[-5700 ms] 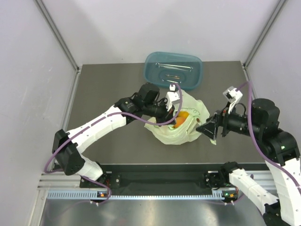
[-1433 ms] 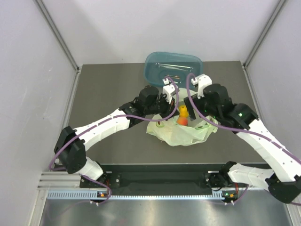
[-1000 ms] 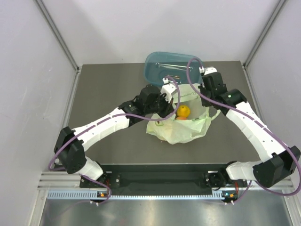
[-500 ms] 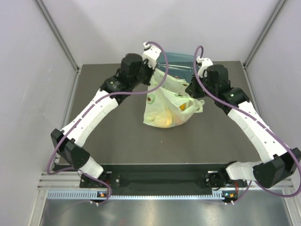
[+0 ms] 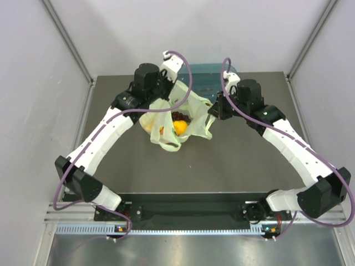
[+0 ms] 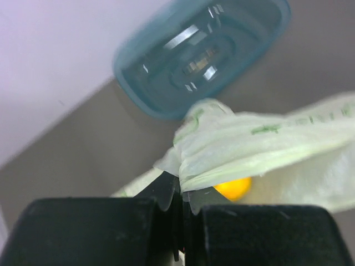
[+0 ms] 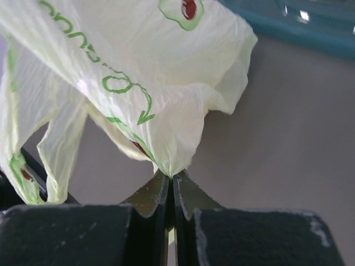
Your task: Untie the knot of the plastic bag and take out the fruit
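The plastic bag (image 5: 169,113), pale green and crinkly, hangs lifted off the table between my two grippers. My left gripper (image 5: 166,95) is shut on its upper left edge (image 6: 233,138). My right gripper (image 5: 211,111) is shut on a bunched corner (image 7: 166,149) at the bag's right side. The fruit shows through the open top: an orange-yellow round one (image 5: 180,127), a dark grape bunch (image 5: 178,115) and a yellow piece (image 5: 150,126) behind the film. A yellow fruit (image 6: 233,188) peeks out under the bag edge in the left wrist view. I cannot make out the knot.
The teal plastic tub (image 5: 206,75) stands at the back of the dark table (image 5: 249,166), just behind the bag, and also shows as the tub (image 6: 199,52) and its rim (image 7: 299,22) in the wrist views. Grey walls enclose the sides.
The bag lay on the table with an orange fruit at its open top. My left gripper has raised it and carried it back and left; it now hangs between my two grippers.
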Controlling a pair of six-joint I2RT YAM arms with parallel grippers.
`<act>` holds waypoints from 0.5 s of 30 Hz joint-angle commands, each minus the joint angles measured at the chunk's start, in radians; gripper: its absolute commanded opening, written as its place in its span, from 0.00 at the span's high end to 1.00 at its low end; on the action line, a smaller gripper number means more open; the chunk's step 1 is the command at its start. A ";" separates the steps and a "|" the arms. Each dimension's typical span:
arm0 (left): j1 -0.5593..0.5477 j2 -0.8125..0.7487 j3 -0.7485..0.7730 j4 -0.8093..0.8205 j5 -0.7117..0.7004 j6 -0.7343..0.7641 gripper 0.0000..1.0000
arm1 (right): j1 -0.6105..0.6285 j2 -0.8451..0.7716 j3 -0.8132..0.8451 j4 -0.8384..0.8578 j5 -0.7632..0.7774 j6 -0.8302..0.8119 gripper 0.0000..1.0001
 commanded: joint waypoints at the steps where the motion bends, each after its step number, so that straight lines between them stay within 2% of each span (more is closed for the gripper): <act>1: -0.018 -0.152 -0.154 0.092 0.046 -0.092 1.00 | 0.001 -0.007 -0.062 -0.048 0.062 -0.059 1.00; 2: -0.045 -0.198 -0.241 0.092 0.083 -0.114 1.00 | -0.001 -0.006 -0.073 -0.052 0.077 -0.067 1.00; 9: -0.225 -0.367 -0.507 0.048 0.092 -0.353 1.00 | 0.005 -0.033 -0.191 -0.069 0.192 -0.105 1.00; 15: -0.352 -0.459 -0.611 0.043 0.154 -0.540 1.00 | 0.005 -0.052 -0.186 -0.105 0.515 -0.105 1.00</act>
